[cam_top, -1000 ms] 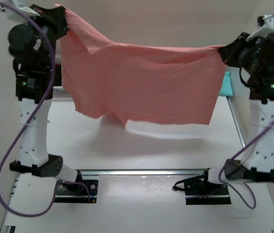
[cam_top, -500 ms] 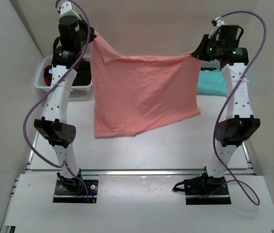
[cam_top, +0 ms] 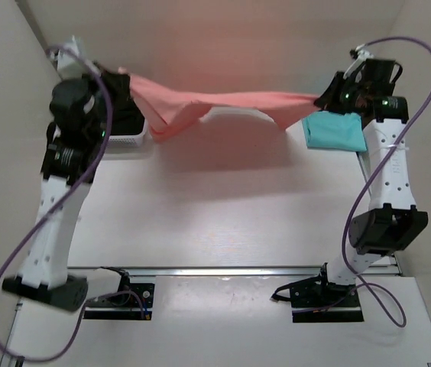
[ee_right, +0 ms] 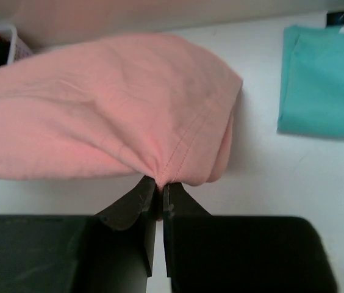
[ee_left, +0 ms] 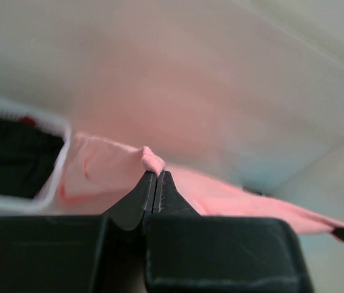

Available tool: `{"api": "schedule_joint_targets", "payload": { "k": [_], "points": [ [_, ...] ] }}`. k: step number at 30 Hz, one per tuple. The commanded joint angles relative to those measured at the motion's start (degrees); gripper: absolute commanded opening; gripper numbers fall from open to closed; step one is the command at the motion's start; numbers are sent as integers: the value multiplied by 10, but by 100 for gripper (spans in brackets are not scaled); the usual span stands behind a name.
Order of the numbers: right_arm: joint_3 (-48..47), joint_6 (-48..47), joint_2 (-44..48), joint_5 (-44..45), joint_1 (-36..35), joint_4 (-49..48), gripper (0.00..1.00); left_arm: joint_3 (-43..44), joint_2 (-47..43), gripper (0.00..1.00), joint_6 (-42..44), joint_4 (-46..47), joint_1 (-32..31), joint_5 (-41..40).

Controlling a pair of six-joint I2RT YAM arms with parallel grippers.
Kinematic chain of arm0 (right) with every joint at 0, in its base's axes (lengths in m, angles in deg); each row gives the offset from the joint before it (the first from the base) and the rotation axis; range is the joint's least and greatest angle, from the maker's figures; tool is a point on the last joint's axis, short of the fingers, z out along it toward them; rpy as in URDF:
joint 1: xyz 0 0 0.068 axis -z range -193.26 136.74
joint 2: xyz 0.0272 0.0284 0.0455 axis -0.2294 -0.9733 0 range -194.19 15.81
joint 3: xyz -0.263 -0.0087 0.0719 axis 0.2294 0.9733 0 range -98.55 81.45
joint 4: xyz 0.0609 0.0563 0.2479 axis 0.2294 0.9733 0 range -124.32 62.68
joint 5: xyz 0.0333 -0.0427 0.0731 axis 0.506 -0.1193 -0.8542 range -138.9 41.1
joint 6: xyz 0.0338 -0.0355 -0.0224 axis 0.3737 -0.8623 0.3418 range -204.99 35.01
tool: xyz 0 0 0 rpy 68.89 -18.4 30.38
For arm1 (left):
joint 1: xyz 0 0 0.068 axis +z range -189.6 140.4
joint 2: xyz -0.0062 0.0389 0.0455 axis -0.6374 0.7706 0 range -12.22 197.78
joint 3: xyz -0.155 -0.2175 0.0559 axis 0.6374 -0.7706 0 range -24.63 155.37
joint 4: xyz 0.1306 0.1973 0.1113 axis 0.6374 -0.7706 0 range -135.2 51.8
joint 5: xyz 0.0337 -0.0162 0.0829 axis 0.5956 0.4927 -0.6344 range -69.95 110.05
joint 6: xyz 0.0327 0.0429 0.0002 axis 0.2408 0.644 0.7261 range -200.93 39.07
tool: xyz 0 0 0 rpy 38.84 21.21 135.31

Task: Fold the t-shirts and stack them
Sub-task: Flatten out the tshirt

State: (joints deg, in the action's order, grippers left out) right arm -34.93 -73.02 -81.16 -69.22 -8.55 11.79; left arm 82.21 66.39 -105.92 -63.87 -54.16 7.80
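Note:
A salmon-pink t-shirt [cam_top: 231,99] hangs in the air over the far part of the table, stretched into a nearly level, narrow band between both grippers. My left gripper [cam_top: 126,79] is shut on its left corner, and a small tuft of pink cloth [ee_left: 152,160] pokes out above the tips. My right gripper [cam_top: 321,99] is shut on a stitched hem corner [ee_right: 163,174]. A folded teal t-shirt [cam_top: 338,131] lies flat at the far right, just under the right gripper. Black cloth [ee_left: 7,152] with a bit of red lies in the basket.
A white mesh basket [cam_top: 128,140] stands at the far left, mostly hidden behind my left arm, with its rim [ee_left: 59,165] close to the left jaws. Walls close in on the left, far and right sides. An aluminium rail [cam_top: 223,270] crosses near the arm bases.
The pink shirt hung as a broad sheet; now it is lowered and swung away into a nearly level band. The left arm leaned left and nearer, while both grips held.

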Motion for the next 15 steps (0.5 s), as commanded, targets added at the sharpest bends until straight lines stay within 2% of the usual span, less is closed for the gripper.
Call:
{"api": "schedule_joint_targets", "payload": {
  "k": [1,3,4,6,11,15],
  "points": [
    [131,-10,66,-1,-15,-8,0,-178,-132,0,-36,8,8,-19],
    [251,-15,100,2,-29,-26,0,-283,-178,0,-56,-19,16,5],
    [278,-13,118,4,-36,-32,0,-328,-208,0,-62,-35,14,13],
    [378,-15,145,12,-44,-35,0,-394,-249,0,-80,-59,9,35],
    [524,-3,208,26,-43,-25,0,-565,-352,0,-120,-104,5,99],
    [597,14,233,59,-27,4,0,-656,-405,0,-147,-130,3,153]
  ]
}}
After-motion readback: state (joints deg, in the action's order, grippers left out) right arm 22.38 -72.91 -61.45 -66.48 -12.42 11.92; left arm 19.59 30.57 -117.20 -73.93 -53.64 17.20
